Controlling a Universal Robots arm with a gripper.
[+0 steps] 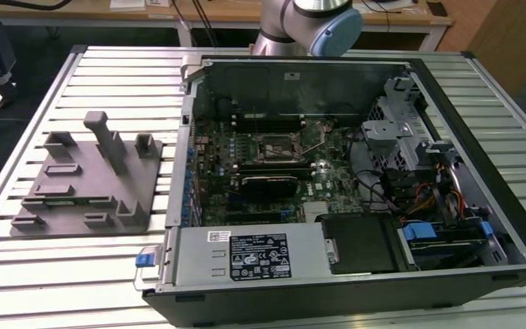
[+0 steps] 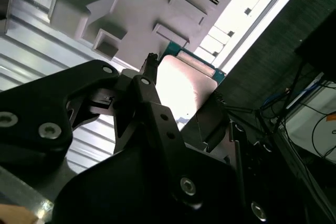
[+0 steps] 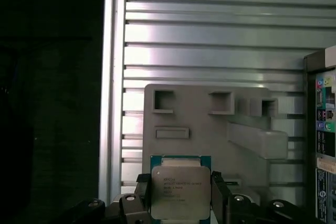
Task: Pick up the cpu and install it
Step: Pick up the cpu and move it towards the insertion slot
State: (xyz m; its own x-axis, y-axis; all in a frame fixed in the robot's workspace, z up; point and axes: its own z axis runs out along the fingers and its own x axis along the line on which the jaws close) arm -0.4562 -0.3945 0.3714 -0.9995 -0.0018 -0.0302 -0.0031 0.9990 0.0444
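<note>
The cpu, a small square chip with a silvery top plate and green edge, sits between the black fingers of my gripper, which is shut on its two opposite sides. It hangs in the air above the grey fixture, well clear of it. In the second wrist view the cpu shines bright between the same fingers. The exterior view has the open square socket on the motherboard, its metal lever raised, and the grey fixture on the exterior view's left.
The open computer case lies on a slatted aluminium table. A black heatsink block sits below the socket. Drive cages and cables crowd the exterior view's right. The arm's base stands behind the case.
</note>
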